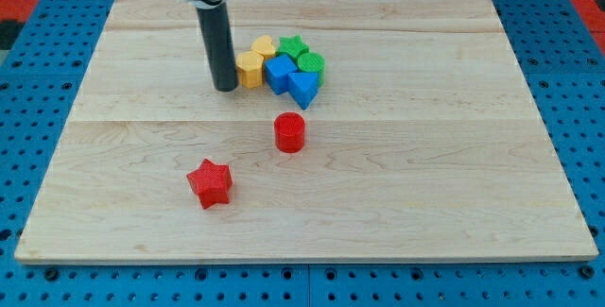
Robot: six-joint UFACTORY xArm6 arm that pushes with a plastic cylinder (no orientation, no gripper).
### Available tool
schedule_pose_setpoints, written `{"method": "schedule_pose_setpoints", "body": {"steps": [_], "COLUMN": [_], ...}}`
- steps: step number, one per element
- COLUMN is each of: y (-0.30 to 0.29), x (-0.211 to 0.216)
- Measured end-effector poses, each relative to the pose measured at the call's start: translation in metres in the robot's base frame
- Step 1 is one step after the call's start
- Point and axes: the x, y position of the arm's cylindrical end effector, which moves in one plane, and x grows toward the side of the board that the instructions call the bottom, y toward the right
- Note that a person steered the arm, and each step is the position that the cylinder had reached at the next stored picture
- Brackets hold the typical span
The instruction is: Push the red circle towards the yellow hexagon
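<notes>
The red circle [289, 132] stands near the middle of the wooden board [454, 156]. The yellow hexagon [249, 68] sits above and to its left, at the left end of a tight cluster of blocks. My tip [225, 88] rests on the board just left of the yellow hexagon, close to it, and well up and left of the red circle.
The cluster also holds a yellow heart [264, 48], a green star [293, 46], a green circle [311, 64], a blue cube [279, 73] and a blue triangle [303, 90]. A red star [210, 182] lies at the lower left.
</notes>
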Motion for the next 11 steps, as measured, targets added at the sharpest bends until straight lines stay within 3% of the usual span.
{"method": "schedule_pose_setpoints", "body": {"steps": [2, 4, 5, 6, 8, 11], "y": [-0.020, 0.068, 0.121, 0.142, 0.118, 0.050], "x": [0.058, 0.135, 0.149, 0.130, 0.077, 0.082]}}
